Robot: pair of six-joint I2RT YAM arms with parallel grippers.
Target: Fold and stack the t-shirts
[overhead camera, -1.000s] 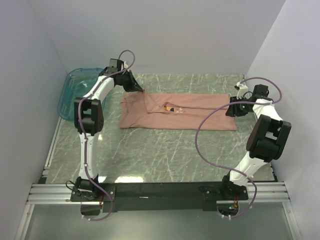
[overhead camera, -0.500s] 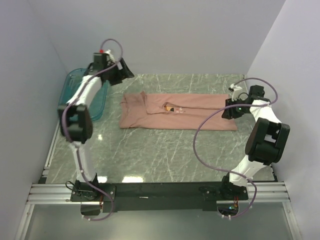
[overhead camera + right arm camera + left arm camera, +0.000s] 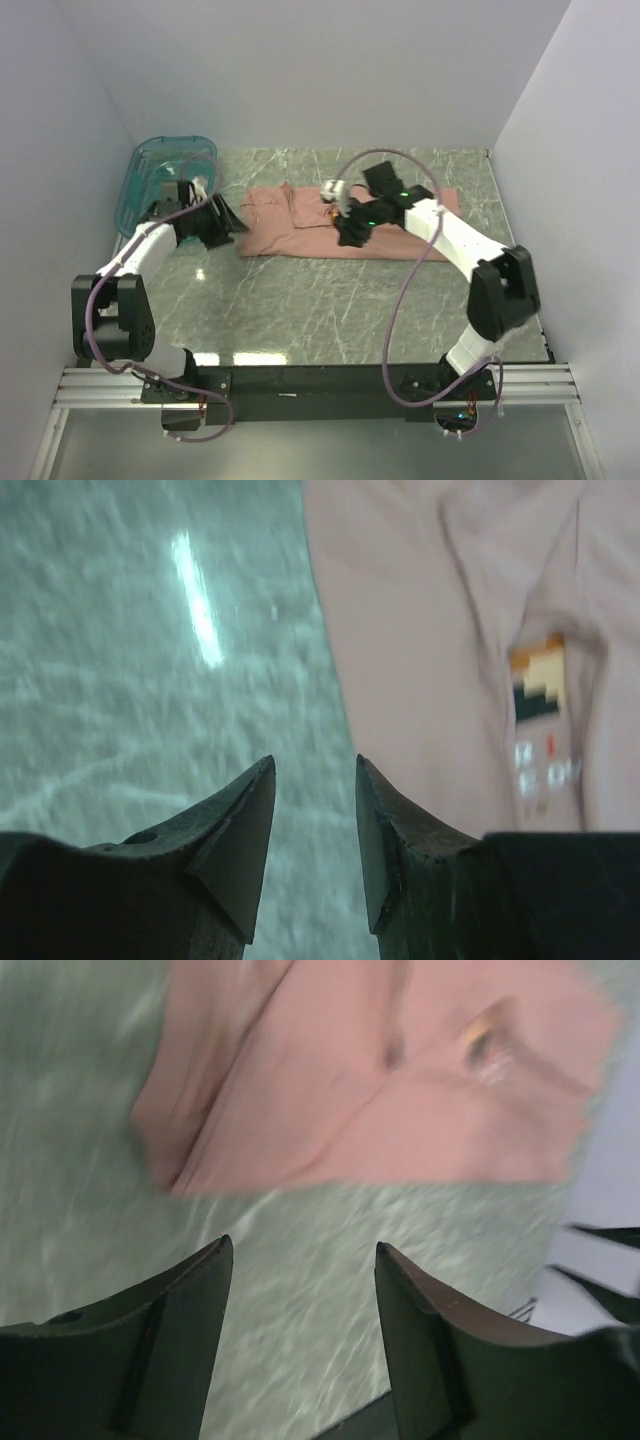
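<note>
Bare marbled surface lies nearest me, nothing on it but glare.

My left claw hangs low over the stone just beside the left end of the dusty-pink t-shirt. Its fingers are spread and nothing is between them. The left wrist view shows the cloth's edge ahead of the tips, apart from them.

My right claw is reached in across the middle of the garment. Its fingers stand a little apart and grip nothing. In the right wrist view the tips sit over bare stone right at the shirt's near edge, and the pixel print shows off to one side.

The t-shirt lies flat toward the back of the surface as a long band running left to right, with creases where the sides look turned in. My right arm covers part of its right half.

Beyond it, at the far left corner, is the teal bin. I cannot see what it holds.

Judgement: lengthwise folds seem done, and I am between grips before a crosswise fold.

Next move calls for:
- lowering each claw onto an edge
- pinching all layers, not only the top one
- carrying one end over the other evenly, so the band doesn't skew or drag
</note>
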